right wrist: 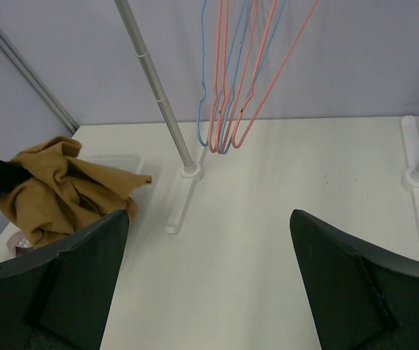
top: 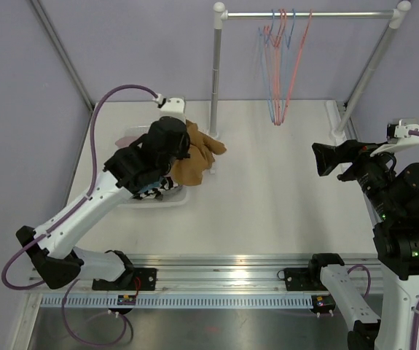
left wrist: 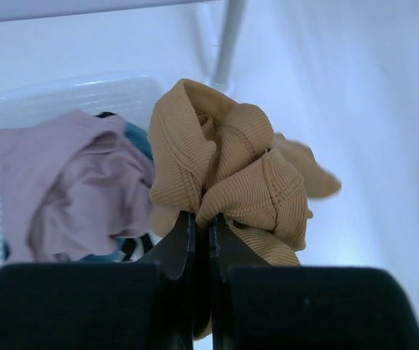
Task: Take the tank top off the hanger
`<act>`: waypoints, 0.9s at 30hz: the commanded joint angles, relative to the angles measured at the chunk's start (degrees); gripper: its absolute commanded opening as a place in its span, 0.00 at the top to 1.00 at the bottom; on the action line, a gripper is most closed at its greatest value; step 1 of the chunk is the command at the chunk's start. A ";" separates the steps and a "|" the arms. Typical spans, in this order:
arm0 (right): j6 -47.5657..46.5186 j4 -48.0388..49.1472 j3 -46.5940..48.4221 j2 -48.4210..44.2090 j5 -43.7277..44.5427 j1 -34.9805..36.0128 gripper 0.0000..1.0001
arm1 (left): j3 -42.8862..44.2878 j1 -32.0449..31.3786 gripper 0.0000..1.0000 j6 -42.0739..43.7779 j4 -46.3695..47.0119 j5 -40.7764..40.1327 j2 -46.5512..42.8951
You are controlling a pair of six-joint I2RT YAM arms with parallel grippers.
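Your left claw point(left wrist: 202, 222) is pressed together on a fold of the tan ribbed tank top point(left wrist: 227, 168), pinching it right at the tips; the top is scrunched into a ball there, sitting over the right-hand edge of the white basket point(top: 182, 198) at the left side of the worktop point(top: 267, 189), near the foot of the left post point(top: 215, 80); can't tell from these views whether the cloth touches the worktop or hangs just off it; your left arm reaches out over the basket from the near edge; inside the basket you've got a pink garment point(left wrist: 85, 182) with a teal cloth point(left wrist: 138, 138) and a striped bit peeking out under it; the hangers point(top: 280, 65), red and blue wire ones, are bunched together on the rail point(top: 307, 14) at the back, well apart from the tank top; your right claw point(right wrist: 209, 219) is spread wide, up in the air over the right side of the worktop, fingers pointed toward the hangers
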 commanded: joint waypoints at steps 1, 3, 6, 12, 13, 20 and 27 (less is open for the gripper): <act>0.31 3.09 0.40 0.09 -1.13 0.13 0.01 | 5.65 4.99 1.00 1.66 -6.78 -3.34 -1.35; 0.22 3.09 0.84 0.44 -1.48 0.13 0.01 | 6.37 9.39 1.00 1.83 -8.80 -1.86 -1.53; 0.22 3.35 0.93 0.88 -2.01 0.13 0.00 | 7.16 15.63 1.00 2.27 -10.04 2.10 -1.79; 0.31 3.96 -0.21 2.20 -4.12 0.13 0.00 | 5.50 27.41 1.00 1.75 -11.89 12.37 3.72; 0.57 4.32 -0.48 2.64 -4.47 0.13 0.01 | 4.71 28.46 1.00 1.48 -11.89 14.04 5.57; 3.38 7.39 -4.60 3.17 -8.78 0.13 0.00 | 3.03 35.32 1.00 -1.42 -13.47 23.28 27.10; 3.65 7.13 -6.10 1.85 -10.98 0.04 0.00 | -2.68 35.42 1.00 -2.12 -8.81 25.13 29.85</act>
